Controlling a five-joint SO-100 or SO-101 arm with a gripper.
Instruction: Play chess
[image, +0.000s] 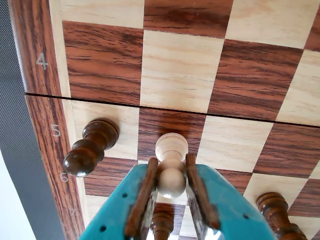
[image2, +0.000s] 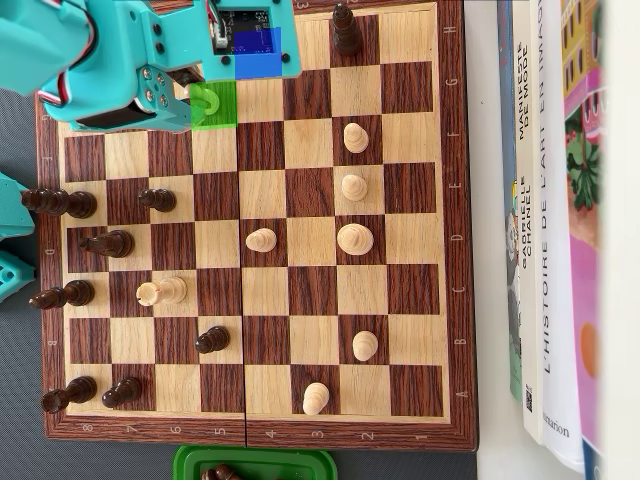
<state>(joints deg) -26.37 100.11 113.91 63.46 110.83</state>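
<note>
In the wrist view my teal gripper (image: 171, 162) is shut on a light wooden pawn (image: 171, 146), its brown pads pressed on either side of the pawn's round head. The pawn's base hangs over a dark square by rank 5, in the second file from the numbered edge; I cannot tell whether it touches the chessboard (image: 180, 70). A dark pawn (image: 90, 147) stands just to its left by the border. In the overhead view the arm's body (image2: 170, 60) covers the board's top-left corner and only partly hides the gripper and the held pawn.
In the overhead view, several light pieces (image2: 354, 238) stand mid-board and several dark pieces (image2: 108, 243) stand along the left ranks. A green tray (image2: 290, 462) lies below the board (image2: 455, 300). Books (image2: 560, 220) line the right side. More dark pieces (image: 275, 212) stand near the gripper.
</note>
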